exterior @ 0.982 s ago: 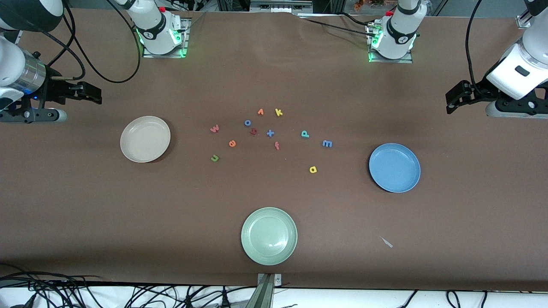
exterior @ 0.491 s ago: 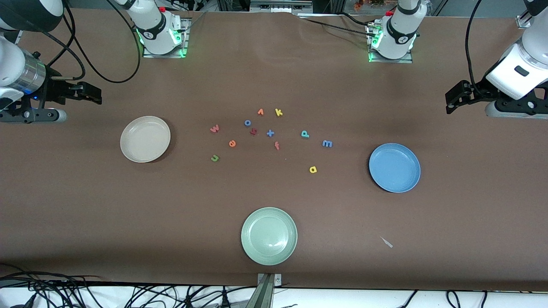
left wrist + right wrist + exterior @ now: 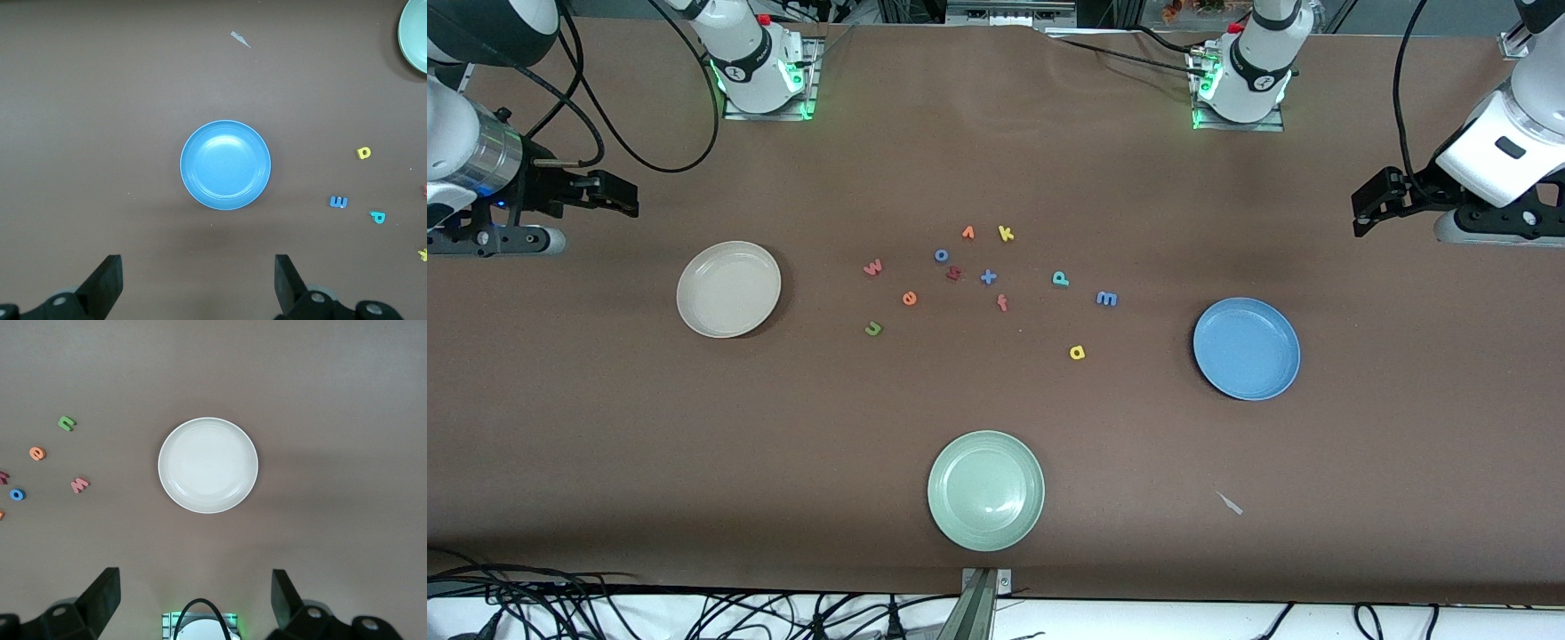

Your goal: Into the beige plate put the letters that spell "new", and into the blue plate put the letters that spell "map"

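The six task letters are lying loose at mid-counter, none yet in a plate: the green n (image 3: 873,329), orange e (image 3: 909,298) and pinkish-red w (image 3: 872,267) are sitting toward the beige plate (image 3: 728,289), while the blue m (image 3: 1106,299), teal p (image 3: 1060,278) and yellow a (image 3: 1077,353) are sitting toward the blue plate (image 3: 1246,348). Both plates are standing empty, well apart, one toward each arm's end of the counter (image 3: 996,160). Mixed among the targets are distractors: a yellow k (image 3: 1006,234), a blue o (image 3: 941,255), an orange v-shaped letter (image 3: 967,233), a dark red s-like letter (image 3: 953,274), a blue plus-shaped piece (image 3: 988,277) and a reddish f (image 3: 1002,303); a pale green plate (image 3: 985,490) is lying nearest the front camera. The right claw (image 3: 609,196) is hovering with jaws spread wide and empty over bare counter near the beige plate; the left claw (image 3: 1371,204) is likewise hanging wide and empty near the blue plate. Likely hazards: the letters are small and thin, so a pinch could slip or flick one away, and the crowded centre invites a wrong pick, the o or k for a target.
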### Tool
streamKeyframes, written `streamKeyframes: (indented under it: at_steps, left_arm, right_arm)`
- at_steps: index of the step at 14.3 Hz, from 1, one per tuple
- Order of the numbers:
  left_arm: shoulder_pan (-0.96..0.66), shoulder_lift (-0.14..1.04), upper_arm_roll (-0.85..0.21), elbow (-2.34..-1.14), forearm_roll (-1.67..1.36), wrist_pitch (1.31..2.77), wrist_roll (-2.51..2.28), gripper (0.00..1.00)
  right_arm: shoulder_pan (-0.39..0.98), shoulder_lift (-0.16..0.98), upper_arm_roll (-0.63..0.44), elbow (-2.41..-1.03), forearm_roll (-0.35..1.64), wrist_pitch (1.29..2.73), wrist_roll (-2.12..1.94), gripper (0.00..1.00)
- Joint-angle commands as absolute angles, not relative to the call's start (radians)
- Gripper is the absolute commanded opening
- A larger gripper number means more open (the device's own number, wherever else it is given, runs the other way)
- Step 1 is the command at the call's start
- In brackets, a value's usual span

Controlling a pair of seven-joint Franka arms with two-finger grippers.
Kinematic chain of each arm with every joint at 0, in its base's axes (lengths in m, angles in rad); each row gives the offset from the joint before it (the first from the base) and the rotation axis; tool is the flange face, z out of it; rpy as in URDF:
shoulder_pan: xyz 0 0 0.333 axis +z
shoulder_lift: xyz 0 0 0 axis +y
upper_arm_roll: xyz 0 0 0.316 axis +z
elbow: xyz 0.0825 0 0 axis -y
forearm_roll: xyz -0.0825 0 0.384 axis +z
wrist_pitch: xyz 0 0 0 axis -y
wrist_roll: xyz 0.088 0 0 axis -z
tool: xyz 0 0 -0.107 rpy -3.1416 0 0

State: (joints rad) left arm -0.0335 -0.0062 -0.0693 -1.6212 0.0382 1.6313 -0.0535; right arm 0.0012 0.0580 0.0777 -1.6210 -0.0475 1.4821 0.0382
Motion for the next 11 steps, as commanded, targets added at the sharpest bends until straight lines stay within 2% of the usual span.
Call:
streamKeyframes:
  at_steps: [1,11]
  left_arm:
    - [-0.032,0.005,-0.071,-1.592,0.038,1.609,-0.034,1.00]
    - [-0.032,0.005,-0.071,-1.594,0.038,1.609,-0.035,1.00]
  right_arm:
    - [-0.002,0.060,0.086,-1.608,-0.037,1.488,0.046,1.00]
    - [-0.002,0.064,0.086,-1.614,-0.043,1.511,0.046,1.00]
